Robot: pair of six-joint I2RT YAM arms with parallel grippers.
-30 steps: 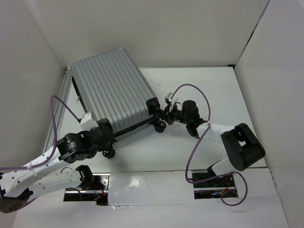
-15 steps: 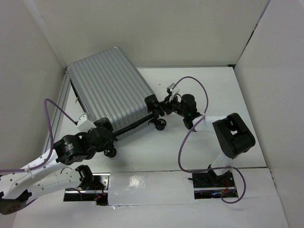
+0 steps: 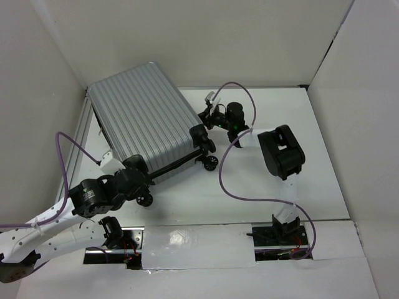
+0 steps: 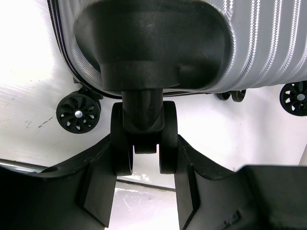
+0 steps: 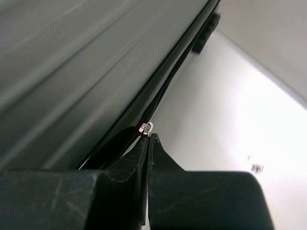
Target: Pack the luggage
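The luggage (image 3: 143,118), a silver-grey ribbed hard-shell suitcase, lies closed at the back left of the table, with its black wheels (image 3: 211,163) toward the near side. My left gripper (image 3: 136,180) is at its near corner. In the left wrist view my left gripper (image 4: 144,167) holds a black twin wheel (image 4: 144,129) under the shell (image 4: 268,43). My right gripper (image 3: 206,117) is at the suitcase's right edge. In the right wrist view my right gripper (image 5: 147,139) is shut on the small metal zipper pull (image 5: 146,128) beside the black zipper seam (image 5: 177,62).
An aluminium rail (image 3: 78,143) runs along the left wall just behind the suitcase. White walls close in the back and both sides. A purple cable (image 3: 234,180) loops over the table by the right arm. A taped strip (image 3: 187,246) crosses the near edge.
My right gripper has moved from the wheel corner toward the back along the suitcase's right edge, its arm folding up. The suitcase shifted slightly left. My left gripper has barely moved.
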